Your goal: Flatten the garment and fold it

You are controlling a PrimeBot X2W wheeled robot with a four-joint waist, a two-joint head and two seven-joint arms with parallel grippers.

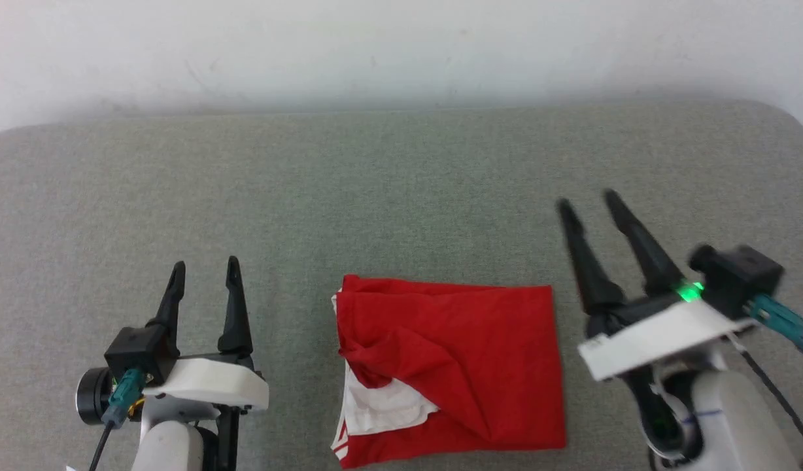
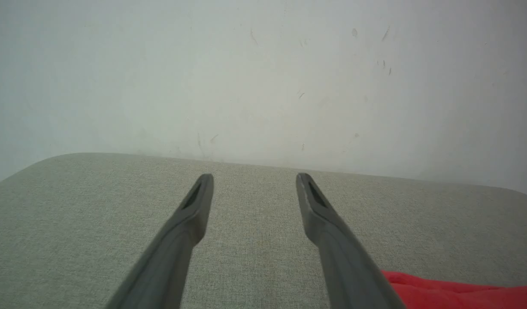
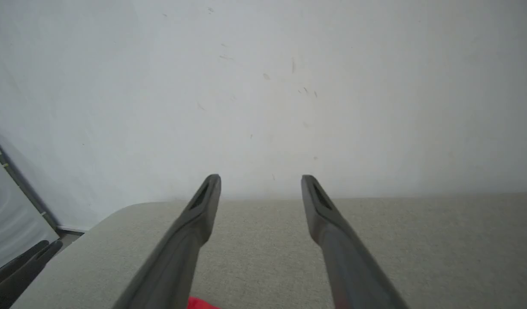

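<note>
The red garment [image 1: 454, 366] lies folded into a rough rectangle on the grey surface, with a white sleeve showing at its lower left and wrinkles across the top layer. Its lettering and number are hidden. My left gripper [image 1: 204, 268] is open to the left of it, apart from the cloth, fingers empty. My right gripper [image 1: 588, 199] is open to the right of it, tilted leftward, holding nothing. A red edge of the garment [image 2: 461, 292] shows at the lower right of the left wrist view, and a small red corner [image 3: 201, 304] shows between the right fingers.
The grey fabric surface [image 1: 375, 196] spreads wide behind the garment up to a white wall [image 1: 401, 46]. Its rounded corners show at far left and far right. The other arm's dark fingers [image 3: 19, 262] appear at the lower left of the right wrist view.
</note>
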